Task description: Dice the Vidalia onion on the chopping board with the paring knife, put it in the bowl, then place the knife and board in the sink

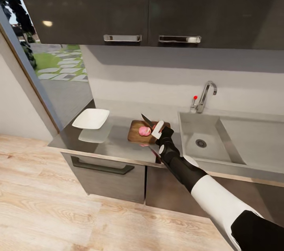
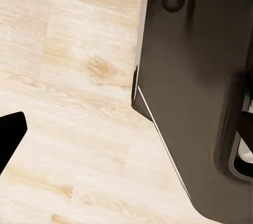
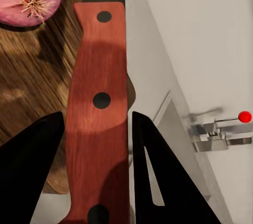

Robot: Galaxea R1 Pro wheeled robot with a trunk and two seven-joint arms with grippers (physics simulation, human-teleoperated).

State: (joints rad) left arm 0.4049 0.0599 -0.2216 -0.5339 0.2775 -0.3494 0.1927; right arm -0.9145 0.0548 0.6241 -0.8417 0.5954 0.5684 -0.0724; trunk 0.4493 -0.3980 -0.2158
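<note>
The brown chopping board [image 1: 136, 134] lies on the grey countertop [image 1: 114, 146], left of the sink [image 1: 189, 125]. On it rests the pinkish Vidalia onion [image 1: 144, 131]; in the right wrist view the onion [image 3: 31, 0] looks like two pink pieces with root fibres. My right gripper [image 1: 157, 129] is shut on the paring knife's red handle [image 3: 100, 118], with the dark blade [image 1: 146, 119] pointing away over the board's far edge, just beside the onion. The white square bowl [image 1: 91, 118] stands at the counter's left end. One dark finger [image 2: 10, 137] of my left gripper hangs over the wood floor, set wide to the side.
A chrome tap [image 1: 205, 95] with a red knob [image 3: 243, 116] stands behind the sink, and the drainboard [image 1: 252, 136] extends right. Dark wall cabinets [image 1: 150, 2] hang above. A window opens left of the counter. The robot's dark base [image 2: 195, 97] is below the left arm.
</note>
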